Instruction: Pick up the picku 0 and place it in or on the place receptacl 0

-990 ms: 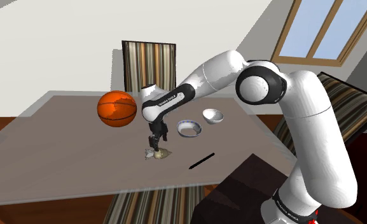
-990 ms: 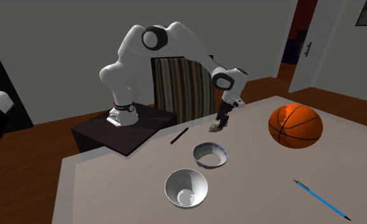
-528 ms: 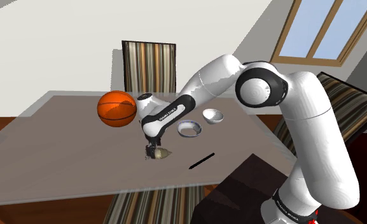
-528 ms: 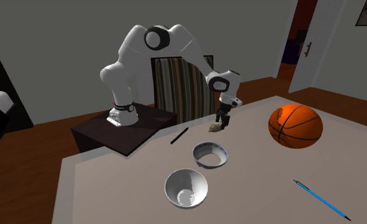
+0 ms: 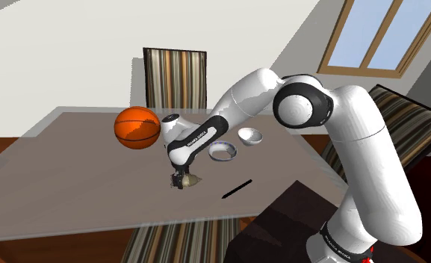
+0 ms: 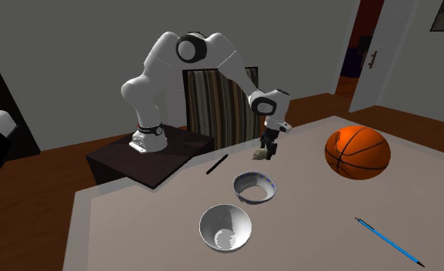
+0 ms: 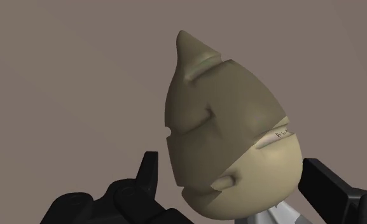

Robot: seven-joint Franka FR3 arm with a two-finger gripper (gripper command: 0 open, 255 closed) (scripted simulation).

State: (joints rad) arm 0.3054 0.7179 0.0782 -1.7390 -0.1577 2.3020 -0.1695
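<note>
Near the surface's (image 5: pixel 72 157) edge beside the stand (image 6: pixel 166 158), our pincer (image 7: pixel 231 164) straddles a drab pointed bulb (image 7: pixel 229 127), slightly open; we judge it light, firm: grip its belly.

- Bare counter (image 5: pixel 72 172) lies open from my fingers (image 7: pixel 149 178) toward the shoulder view's left and near edge.
- The basketball (image 5: pixel 137 128) stands near, on the far side.
- Two bowls (image 5: pixel 222 151) sit toward the shoulder view's right.
- The black pen (image 5: pixel 236 188) lies at the lower right.
</note>
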